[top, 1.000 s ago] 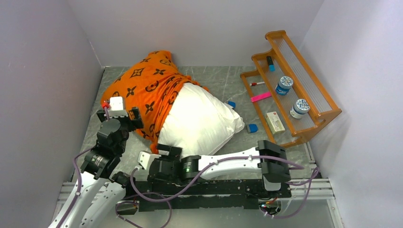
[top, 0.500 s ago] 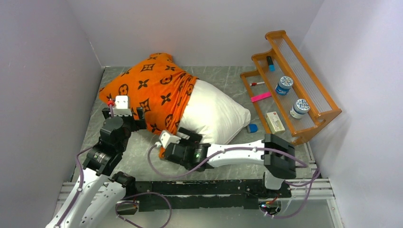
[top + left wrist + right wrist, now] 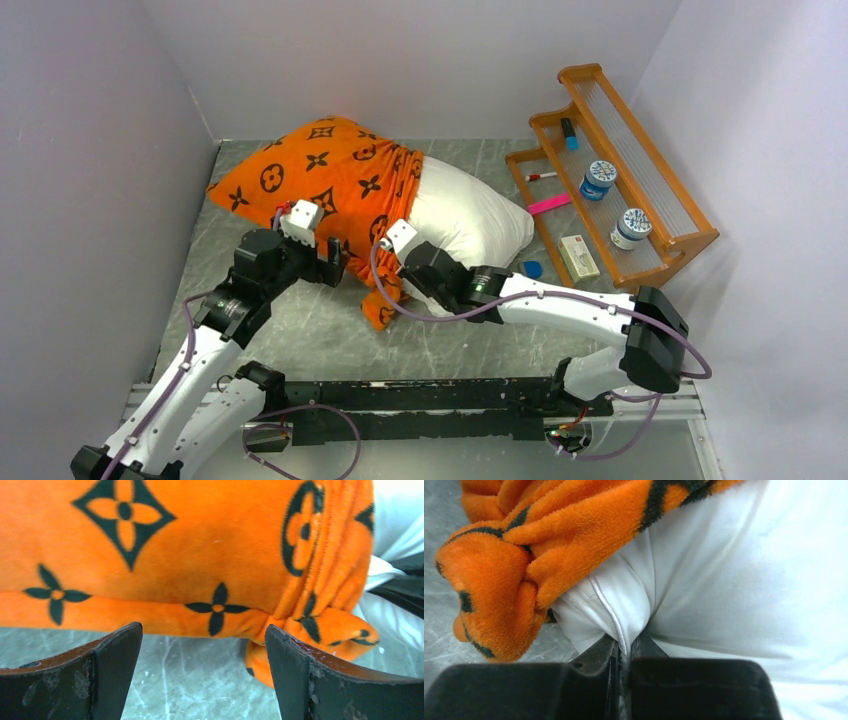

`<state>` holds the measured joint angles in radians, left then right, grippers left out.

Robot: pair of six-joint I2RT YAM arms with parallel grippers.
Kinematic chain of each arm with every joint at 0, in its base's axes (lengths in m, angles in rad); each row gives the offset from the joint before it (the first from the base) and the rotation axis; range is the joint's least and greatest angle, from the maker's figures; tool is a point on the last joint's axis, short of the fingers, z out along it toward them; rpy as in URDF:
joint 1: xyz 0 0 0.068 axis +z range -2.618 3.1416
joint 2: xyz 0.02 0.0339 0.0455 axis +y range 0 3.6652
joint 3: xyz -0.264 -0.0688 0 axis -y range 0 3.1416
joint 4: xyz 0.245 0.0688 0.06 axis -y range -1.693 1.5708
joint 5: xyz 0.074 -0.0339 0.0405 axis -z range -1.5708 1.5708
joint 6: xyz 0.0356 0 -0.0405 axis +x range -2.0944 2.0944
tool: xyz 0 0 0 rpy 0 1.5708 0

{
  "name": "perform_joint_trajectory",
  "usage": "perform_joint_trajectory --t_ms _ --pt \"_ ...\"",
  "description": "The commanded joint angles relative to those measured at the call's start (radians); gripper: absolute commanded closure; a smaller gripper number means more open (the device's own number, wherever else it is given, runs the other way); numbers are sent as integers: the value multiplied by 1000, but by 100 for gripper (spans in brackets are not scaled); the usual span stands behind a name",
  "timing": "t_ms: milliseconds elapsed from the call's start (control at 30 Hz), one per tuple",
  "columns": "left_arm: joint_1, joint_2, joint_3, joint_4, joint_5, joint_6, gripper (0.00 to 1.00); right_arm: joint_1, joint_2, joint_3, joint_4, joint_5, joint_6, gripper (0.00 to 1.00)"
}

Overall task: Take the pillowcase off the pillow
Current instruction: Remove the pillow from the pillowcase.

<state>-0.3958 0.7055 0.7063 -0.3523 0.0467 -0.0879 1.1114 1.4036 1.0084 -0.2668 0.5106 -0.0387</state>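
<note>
The orange pillowcase point(image 3: 330, 175) with dark motifs covers the left half of the white pillow point(image 3: 470, 215), which sticks out to the right. Its bunched hem point(image 3: 385, 295) hangs at the near side. My right gripper point(image 3: 412, 262) is shut on a pinch of the pillow's white seamed edge point(image 3: 624, 630), just right of the orange hem point(image 3: 499, 585). My left gripper point(image 3: 202, 632) stands open well above the table. It faces the pillowcase's lower edge point(image 3: 200, 615) with nothing between its fingers point(image 3: 117, 655). A strip of pillow point(image 3: 395, 520) shows at the right.
A wooden rack point(image 3: 625, 180) at the right holds two jars point(image 3: 600, 178), a marker and small items. A small blue object point(image 3: 531, 268) lies by the pillow's right end. Walls close in on the left, back and right. Grey marble table point(image 3: 300, 330) lies in front.
My right gripper moved forward and right to the pillow's near edge and shut on it. The left arm reached to the right. Pillow and case shifted toward the back.
</note>
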Motion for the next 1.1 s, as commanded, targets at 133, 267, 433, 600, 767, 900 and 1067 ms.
perform_joint_trajectory --t_ms 133,267,433,600,767,900,1067 --pt "-1 93 50 -61 236 -151 8 -60 -53 -10 113 -71 1 100" --pt "-8 97 55 -37 333 -266 15 -64 -55 -18 140 -106 -3 100" --pt "-78 95 61 -1 262 -319 17 -66 -53 -36 174 -150 10 100" --pt "-233 152 70 54 130 -360 17 -66 -52 -46 186 -177 17 100" --pt "-335 215 84 68 -85 -351 16 -66 -66 -57 189 -188 24 100" --pt "-376 272 76 79 -171 -342 17 -66 -81 -76 198 -201 36 100" --pt "-410 338 53 110 -190 -337 19 -67 -105 -95 199 -184 36 100"
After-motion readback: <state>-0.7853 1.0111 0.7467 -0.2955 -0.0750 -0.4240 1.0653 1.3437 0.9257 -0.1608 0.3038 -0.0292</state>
